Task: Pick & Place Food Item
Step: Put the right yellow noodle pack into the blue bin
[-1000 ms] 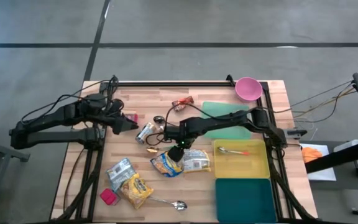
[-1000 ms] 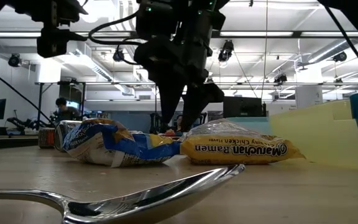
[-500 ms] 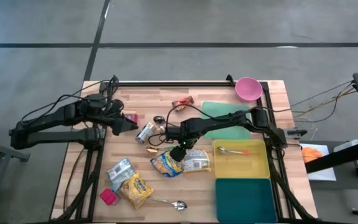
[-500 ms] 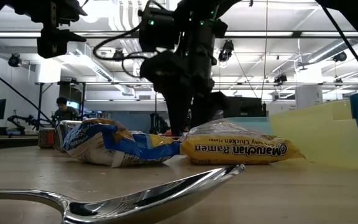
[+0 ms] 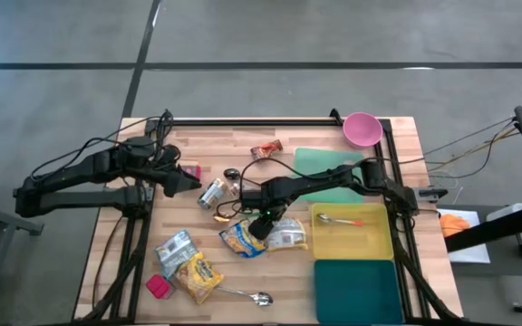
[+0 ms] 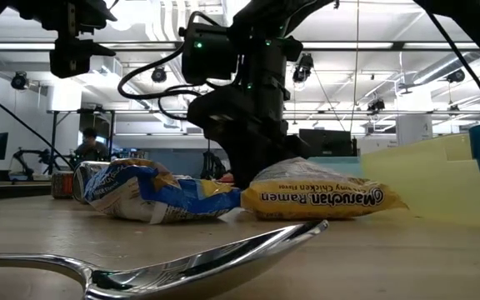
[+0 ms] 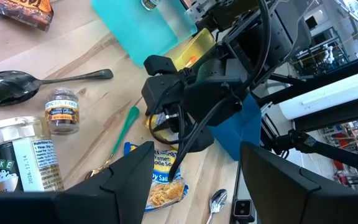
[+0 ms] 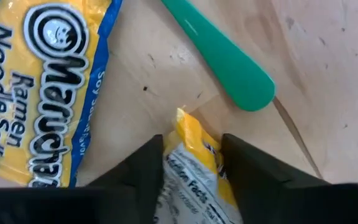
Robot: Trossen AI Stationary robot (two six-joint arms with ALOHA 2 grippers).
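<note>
While the left claw (image 5: 191, 180) is waiting unclenched near the table's (image 5: 107, 263) left edge, the right claw (image 8: 191, 163) is clenching on the yellow ramen packet's (image 8: 194, 168) corner to lift it.

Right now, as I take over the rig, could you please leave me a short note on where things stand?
Right pincer: down at the table, fingers astride the corner of the yellow Chicken Ramen packet; not lifted yet.
Left pincer: open, empty, hovering over the table's left side.
Things: blue ramen packet lies beside the yellow one; yellow tray, holding a spoon, sits just right of them.
Done: approach. Left: secure the grip, lift, and place, probably in the tray.
</note>
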